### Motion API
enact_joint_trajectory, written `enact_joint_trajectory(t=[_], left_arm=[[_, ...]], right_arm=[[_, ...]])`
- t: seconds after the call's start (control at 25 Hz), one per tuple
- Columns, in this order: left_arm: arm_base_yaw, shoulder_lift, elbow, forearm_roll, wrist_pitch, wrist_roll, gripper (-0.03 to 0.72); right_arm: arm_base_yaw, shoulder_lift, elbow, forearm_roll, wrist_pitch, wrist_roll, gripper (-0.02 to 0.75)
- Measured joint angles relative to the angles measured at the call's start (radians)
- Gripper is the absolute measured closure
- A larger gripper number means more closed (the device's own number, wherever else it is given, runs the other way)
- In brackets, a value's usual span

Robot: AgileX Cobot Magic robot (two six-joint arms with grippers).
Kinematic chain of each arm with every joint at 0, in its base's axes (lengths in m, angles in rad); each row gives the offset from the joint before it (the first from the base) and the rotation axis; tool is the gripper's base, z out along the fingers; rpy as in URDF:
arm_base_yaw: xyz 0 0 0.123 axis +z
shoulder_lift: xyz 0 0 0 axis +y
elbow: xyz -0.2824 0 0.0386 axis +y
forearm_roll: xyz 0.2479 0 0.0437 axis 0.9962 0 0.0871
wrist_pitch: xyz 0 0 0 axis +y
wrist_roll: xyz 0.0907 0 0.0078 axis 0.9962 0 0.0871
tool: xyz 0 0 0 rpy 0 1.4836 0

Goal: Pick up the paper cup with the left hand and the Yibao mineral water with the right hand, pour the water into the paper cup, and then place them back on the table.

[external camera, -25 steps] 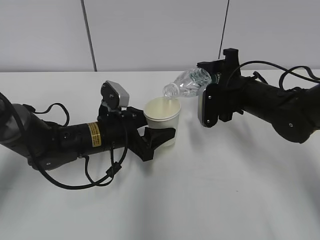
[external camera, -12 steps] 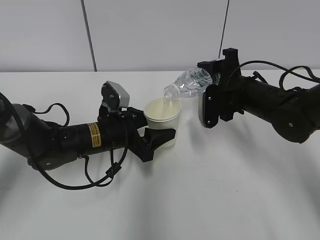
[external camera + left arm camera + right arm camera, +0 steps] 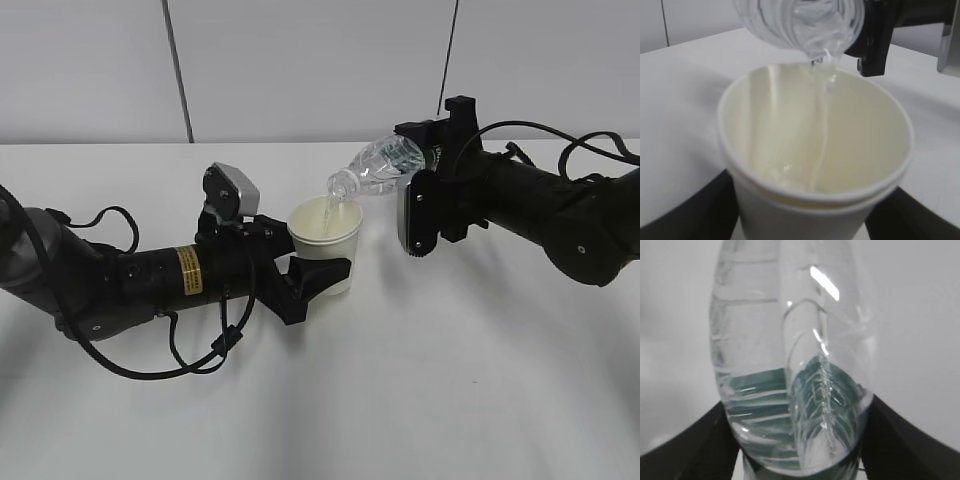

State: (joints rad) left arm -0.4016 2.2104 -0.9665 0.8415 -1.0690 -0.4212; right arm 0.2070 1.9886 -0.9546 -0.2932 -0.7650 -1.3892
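Note:
The white paper cup stands upright between the fingers of my left gripper, which is shut on it just above the table. In the left wrist view the cup fills the frame, with a thin stream of water running down its cream inside. My right gripper is shut on the Yibao mineral water, tilted neck-down to the left, its mouth over the cup's rim. In the right wrist view the clear bottle sits between dark fingers, green label low.
A grey-white wall with a dark vertical seam runs behind the table's far edge. Black cables loop under my left arm on the tabletop.
Little has moved. The bottle's neck has tipped very slightly and water keeps running into the cup. Both arms hold their places.

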Motion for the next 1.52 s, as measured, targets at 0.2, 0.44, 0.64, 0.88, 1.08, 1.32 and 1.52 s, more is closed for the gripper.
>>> enact_joint_trajectory(t=[0.2,0.44,0.64,0.88,1.08,1.32,1.52], left_arm=[[0.0,0.0,0.0,0.002,0.0,0.0,0.236],[0.0,0.0,0.0,0.002,0.0,0.0,0.236],[0.0,0.0,0.0,0.002,0.0,0.0,0.236],[0.0,0.0,0.0,0.003,0.001,0.0,0.236],[0.0,0.0,0.0,0.003,0.002,0.0,0.236],[0.0,0.0,0.0,0.003,0.003,0.0,0.236],[0.0,0.0,0.0,0.004,0.006,0.0,0.236]], right_arm=[[0.0,0.0,0.0,0.0,-0.002,-0.008,0.249],[0.0,0.0,0.0,0.0,-0.002,-0.012,0.249],[0.0,0.0,0.0,0.002,-0.005,-0.015,0.249],[0.0,0.0,-0.015,0.002,-0.007,-0.015,0.249],[0.0,0.0,-0.016,0.004,-0.007,-0.017,0.25],[0.0,0.0,-0.016,0.004,-0.007,-0.028,0.25],[0.0,0.0,-0.016,0.004,-0.007,-0.036,0.25]])
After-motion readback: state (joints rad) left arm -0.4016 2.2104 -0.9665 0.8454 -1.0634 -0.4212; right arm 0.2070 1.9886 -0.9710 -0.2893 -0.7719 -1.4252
